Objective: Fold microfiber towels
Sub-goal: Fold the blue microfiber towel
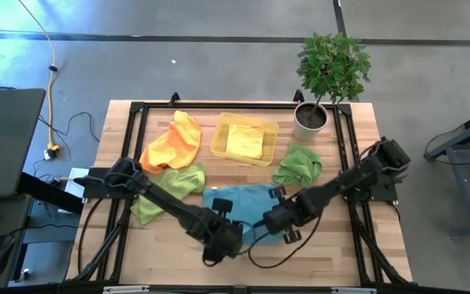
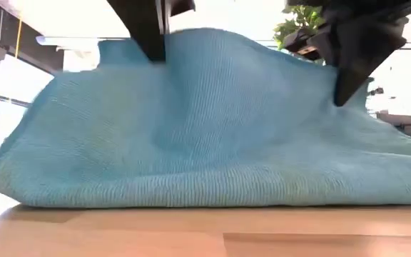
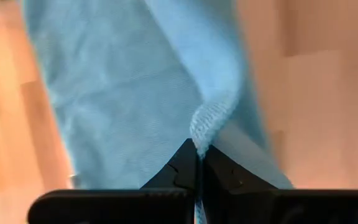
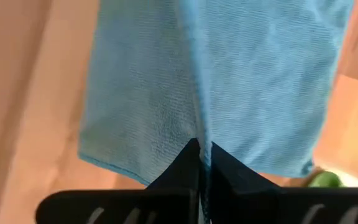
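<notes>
The teal blue towel [image 1: 239, 202] lies near the table's front edge, and both grippers are shut on it. My left gripper [image 1: 223, 237] has it at its near left, my right gripper [image 1: 280, 222] at its near right. In the low view the towel [image 2: 205, 128] rises in two peaks under the fingers, and its lower edge rests on the wood. An orange towel [image 1: 174, 143] and a light green one [image 1: 170, 186] lie crumpled at the left. Another green towel [image 1: 298, 163] lies at the right. A folded yellow towel [image 1: 245, 142] sits in the yellow tray [image 1: 219, 145]. My left gripper pinches a bunched, rounded fold of the teal towel [image 3: 208, 119] between its two fingertips [image 3: 185, 165], coming from above and pointing steeply down. The cloth is drawn up into a peak [image 2: 148, 46] and falls away below, with its lower part on the table. My right gripper pinches a raised ridge of the teal towel [image 4: 199, 124] between its two fingertips [image 4: 182, 165], from above and slanting down. The cloth is pulled up into a second, lower peak [image 2: 337, 89], and the rest slopes down onto the table.
A potted plant [image 1: 329, 69] stands at the far right corner, next to the tray. Bare wood lies along the near edge [image 1: 333, 261] and right of the teal towel. A black frame borders the tabletop.
</notes>
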You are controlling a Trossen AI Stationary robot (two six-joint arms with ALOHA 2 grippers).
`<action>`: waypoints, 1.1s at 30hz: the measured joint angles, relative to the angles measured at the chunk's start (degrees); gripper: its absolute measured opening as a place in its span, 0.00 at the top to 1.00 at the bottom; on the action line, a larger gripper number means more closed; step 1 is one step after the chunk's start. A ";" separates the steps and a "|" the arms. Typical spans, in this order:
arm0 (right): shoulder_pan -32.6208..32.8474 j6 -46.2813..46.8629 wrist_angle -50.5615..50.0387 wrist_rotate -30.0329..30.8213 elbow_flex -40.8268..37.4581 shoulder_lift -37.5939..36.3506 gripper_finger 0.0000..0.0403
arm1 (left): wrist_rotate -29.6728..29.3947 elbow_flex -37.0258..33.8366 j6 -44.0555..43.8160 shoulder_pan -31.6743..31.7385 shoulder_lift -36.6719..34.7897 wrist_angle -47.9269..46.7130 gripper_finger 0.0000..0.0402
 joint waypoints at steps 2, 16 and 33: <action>-1.59 -0.50 -0.18 0.02 0.00 0.01 1.00 | -1.14 0.00 0.82 1.17 0.89 -1.71 1.00; -7.94 -3.80 8.08 -0.95 -7.59 0.07 0.98 | -4.53 -4.51 3.89 5.90 2.34 -6.50 1.00; -13.48 -4.06 11.63 1.92 -11.17 0.07 0.74 | -3.43 -10.50 -1.62 10.40 2.39 -7.29 1.00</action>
